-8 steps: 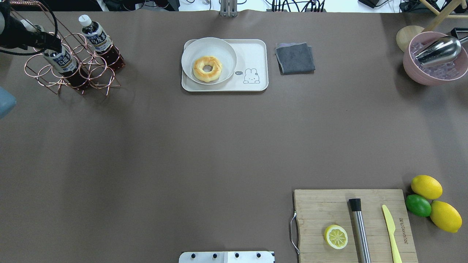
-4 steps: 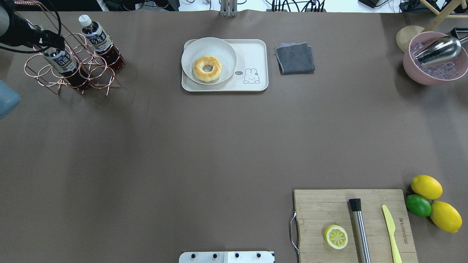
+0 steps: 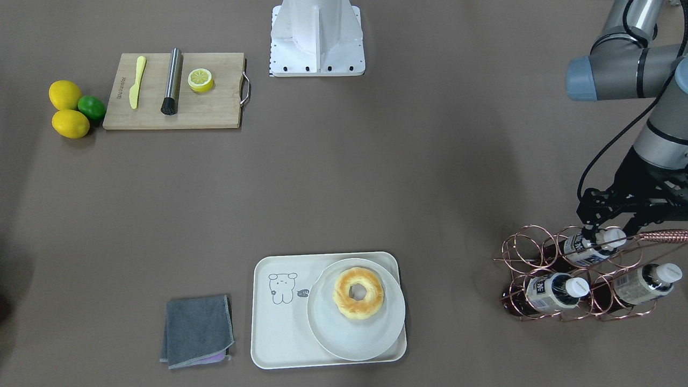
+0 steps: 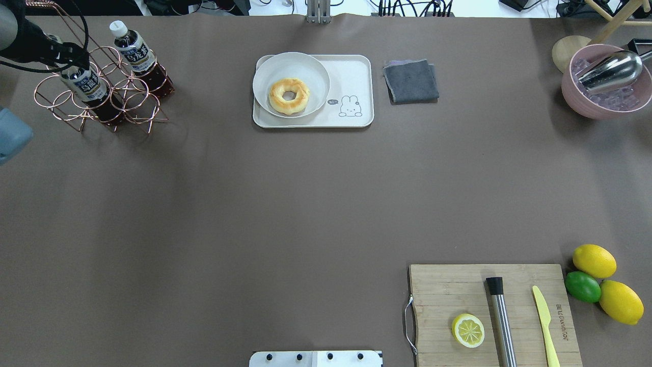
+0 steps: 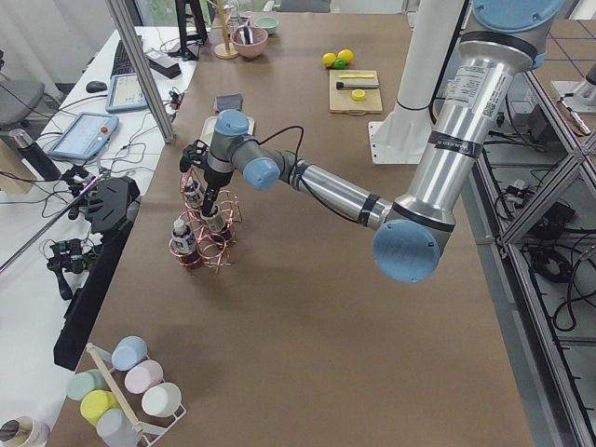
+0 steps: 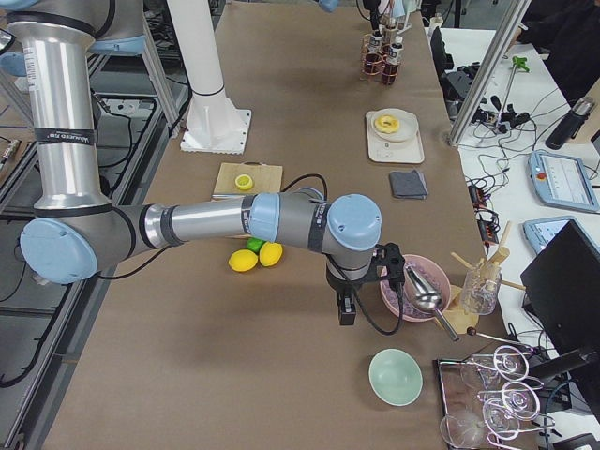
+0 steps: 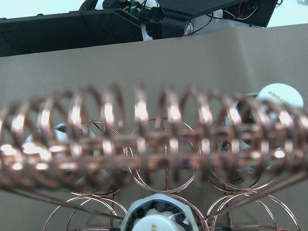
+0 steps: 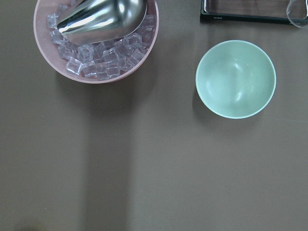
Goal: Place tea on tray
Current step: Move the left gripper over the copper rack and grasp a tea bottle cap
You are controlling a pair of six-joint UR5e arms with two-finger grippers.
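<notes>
Three tea bottles lie in a copper wire rack. One bottle lies at the right, one at the far left, and the near one points its white cap at my left gripper. That gripper's jaws stand open on either side of the cap. It also shows in the overhead view. The cream tray with the bear drawing lies at the table's far middle. My right gripper shows only in the exterior right view, and it is open.
A white plate with a doughnut fills the tray's left part. A grey cloth lies right of it. A pink ice bowl, a cutting board, lemons and a green bowl are on the right.
My left gripper has shifted slightly toward the near bottle's cap, and the arm's elbow has moved a little further into view. The bottles and tray have not moved.
</notes>
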